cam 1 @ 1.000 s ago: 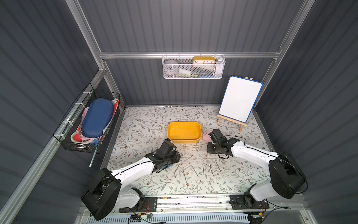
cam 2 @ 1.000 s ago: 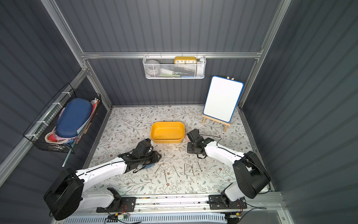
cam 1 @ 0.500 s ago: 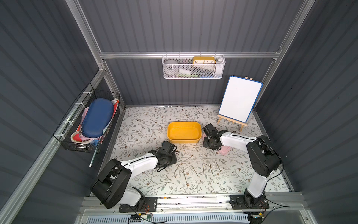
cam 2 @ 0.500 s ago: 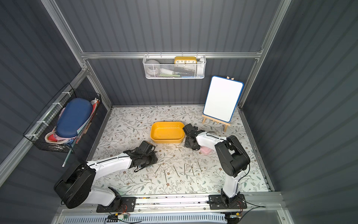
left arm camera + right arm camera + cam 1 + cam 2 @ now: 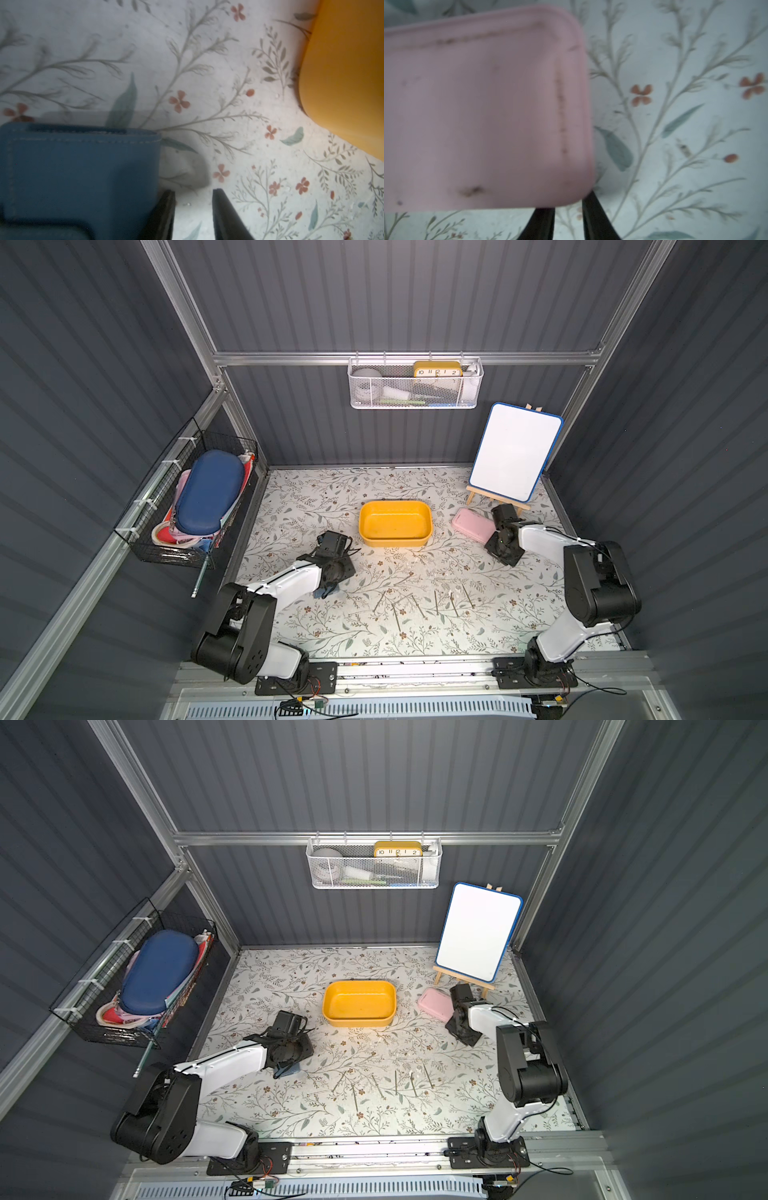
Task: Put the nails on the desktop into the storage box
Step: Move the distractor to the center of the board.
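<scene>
Long, thin, dark metal nails are lying in a loose row on the white, leaf-printed desktop, nearer its front edge than its back edge. They are sitting between the 2 arms, well apart from both claws. The shallow yellow-orange plastic storage box is resting behind them at the desktop's centre. The left gripper is pointing down near the box, its 2 black jaws parted on nothing, just beside a flat blue stitched case. The right gripper is showing slightly parted jaws with desktop between them, its tips hidden behind a flat pink case.
</scene>
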Available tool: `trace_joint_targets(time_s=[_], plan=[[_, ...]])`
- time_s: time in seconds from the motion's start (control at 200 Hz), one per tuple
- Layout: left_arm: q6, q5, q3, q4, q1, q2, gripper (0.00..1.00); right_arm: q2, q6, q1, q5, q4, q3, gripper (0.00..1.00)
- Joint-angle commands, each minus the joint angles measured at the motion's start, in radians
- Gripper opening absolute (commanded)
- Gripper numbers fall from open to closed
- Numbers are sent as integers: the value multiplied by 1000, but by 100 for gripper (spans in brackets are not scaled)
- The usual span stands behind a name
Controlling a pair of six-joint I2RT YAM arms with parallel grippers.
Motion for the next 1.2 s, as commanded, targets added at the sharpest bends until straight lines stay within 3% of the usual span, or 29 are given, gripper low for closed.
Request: trace_joint_targets(time_s=[0.0,0.16,0.295,0.445,0.675,0.8,0.93,1.196], plan=[[61,-18,-3,-41,59,-5,37,-13,-8,-25,-37,-25,-34,28],[116,-73,71,-61,98,-9,44,-116,-72,43,-201,40,-52,31],[161,0,83,53,97,-89,66,-165,-71,176,-246,94,-12,37],[192,69,122,144,98,-95,78,24,-54,201,-330,71,194,40],[217,89,167,174,97,-52,79,289,19,231,-387,82,433,40],[221,92,160,183,98,-48,80,358,56,243,-327,66,483,39],[230,92,165,184,97,-30,80,392,60,232,-167,-56,522,37],[273,107,186,224,96,15,81,258,57,166,-6,-117,388,38]])
